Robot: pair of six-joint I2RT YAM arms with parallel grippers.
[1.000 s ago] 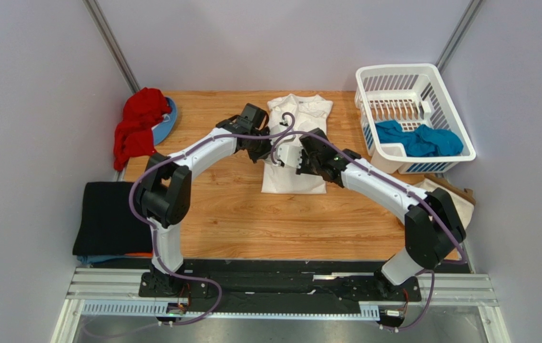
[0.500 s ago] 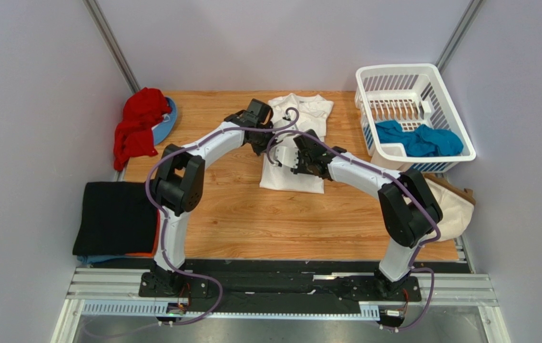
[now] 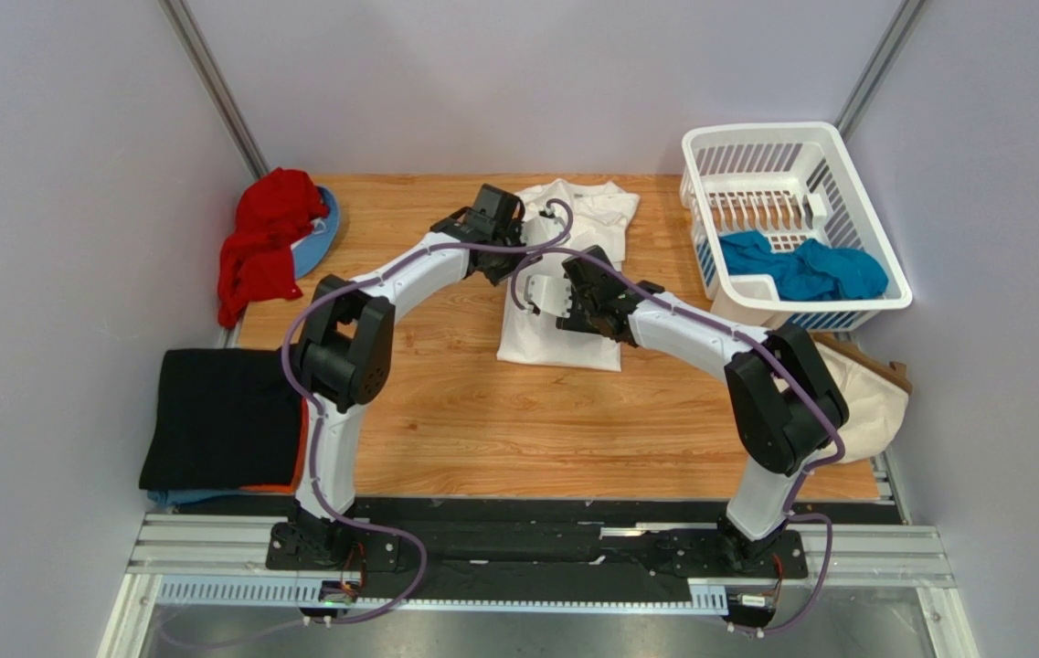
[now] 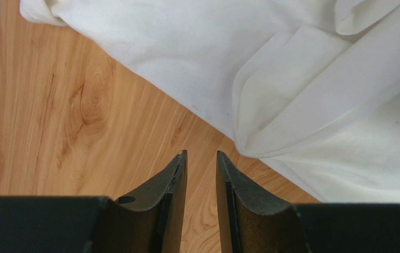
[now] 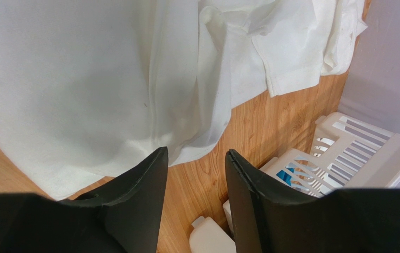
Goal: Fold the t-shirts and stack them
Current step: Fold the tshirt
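Observation:
A white t-shirt [image 3: 569,346] lies folded lengthwise on the middle of the wooden table [image 3: 484,425]. My left gripper [image 3: 508,258] hovers at its left edge. In the left wrist view that gripper [image 4: 202,154] is open over bare wood, with the white folds [image 4: 302,79] just ahead. My right gripper [image 3: 548,295] is over the shirt. In the right wrist view it [image 5: 196,153] is open and empty at the shirt's [image 5: 80,79] right edge. A black t-shirt [image 3: 216,418] lies on an orange one [image 3: 297,459] at the left. A teal one [image 3: 799,267] sits in the basket.
A white plastic basket [image 3: 786,151] stands at the back right and also shows as the basket [image 5: 344,153] in the right wrist view. A red cloth [image 3: 264,240] lies on a blue item [image 3: 324,226] at the back left. A cream bag [image 3: 868,398] hangs off the right edge.
Both grippers have gone from shut to open, letting go of the white t-shirt. The left arm has reached a little farther toward the back of the table, and the shirt now lies flat.

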